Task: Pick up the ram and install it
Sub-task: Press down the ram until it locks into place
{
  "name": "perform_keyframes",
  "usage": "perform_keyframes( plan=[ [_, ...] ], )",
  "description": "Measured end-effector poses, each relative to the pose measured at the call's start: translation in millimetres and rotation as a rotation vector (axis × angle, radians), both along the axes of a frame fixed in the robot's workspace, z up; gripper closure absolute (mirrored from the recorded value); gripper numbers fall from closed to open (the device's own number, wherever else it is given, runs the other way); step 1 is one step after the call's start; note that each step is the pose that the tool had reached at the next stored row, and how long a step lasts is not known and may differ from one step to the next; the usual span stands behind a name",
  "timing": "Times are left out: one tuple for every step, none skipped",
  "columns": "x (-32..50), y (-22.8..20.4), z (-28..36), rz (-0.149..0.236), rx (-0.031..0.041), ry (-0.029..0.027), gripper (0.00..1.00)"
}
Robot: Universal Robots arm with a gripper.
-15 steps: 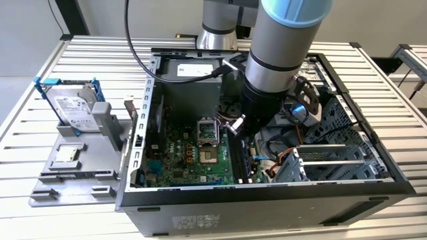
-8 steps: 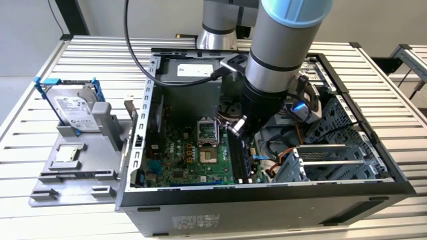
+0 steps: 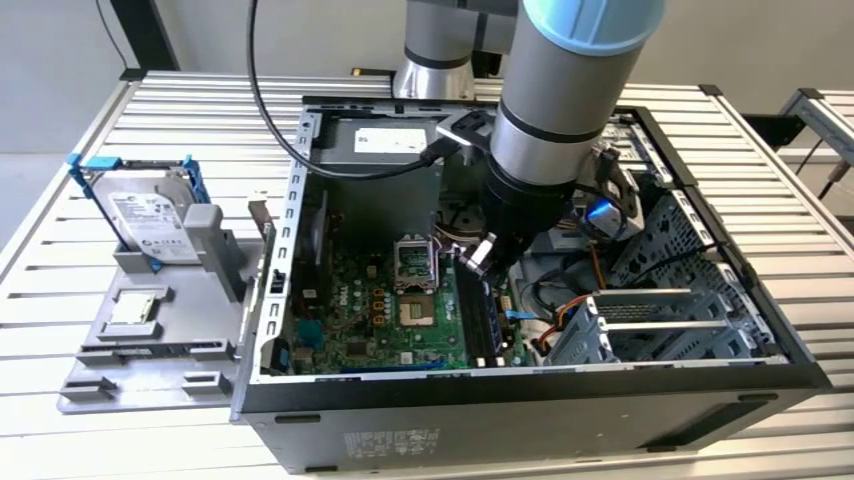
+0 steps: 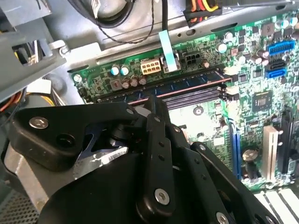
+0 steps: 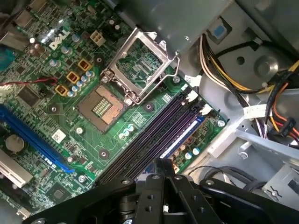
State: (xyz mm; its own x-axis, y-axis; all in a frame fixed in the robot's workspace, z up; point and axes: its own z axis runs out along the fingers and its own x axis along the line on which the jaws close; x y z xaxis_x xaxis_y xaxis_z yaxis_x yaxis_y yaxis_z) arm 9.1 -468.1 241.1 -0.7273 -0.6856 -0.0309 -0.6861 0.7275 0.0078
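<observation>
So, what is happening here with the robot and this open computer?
The arm's black gripper is lowered into the open dark computer case, just over the black memory slots on the green motherboard. A thin bluish-green ram stick already stands in the outermost slot. On the grey tray outside, the silver hard drive remains in its blue frame.

Motherboard (image 5: 140, 112) green; ram (image 4: 187, 84) bluish with dark chips; pincer (image 4: 156, 140) black; drive frame (image 3: 134, 170) blue.
</observation>
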Motion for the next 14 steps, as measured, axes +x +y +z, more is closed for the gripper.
perform_keyframes(
  plan=[
    [0.0,0.0,0.0,0.012,0.0000,0.0000,1.00],
    [0.0,0.0,0.0,0.022,0.0000,0.0000,1.00],
    [0.0,0.0,0.0,0.034,0.0000,0.0000,1.00],
    [0.0,0.0,0.0,0.045,-0.0001,0.0000,1.00],
    [0.0,0.0,0.0,0.056,0.0000,0.0000,1.00],
    [0.0,0.0,0.0,0.066,0.0000,0.0000,1.00],
    [0.0,0.0,0.0,0.077,0.0000,0.0000,1.00],
    [0.0,0.0,0.0,0.087,-0.0001,0.0000,1.00],
    [0.0,0.0,0.0,0.097,0.0000,0.0000,1.00],
    [0.0,0.0,0.0,0.109,0.0000,0.0000,1.00],
    [0.0,0.0,0.0,0.118,0.0000,0.0000,1.00],
    [0.0,0.0,0.0,0.129,0.0000,0.0000,1.00],
    [0.0,0.0,0.0,0.139,0.0000,0.0000,1.00],
    [0.0,0.0,0.0,0.149,0.0000,0.0000,1.00]
  ],
)
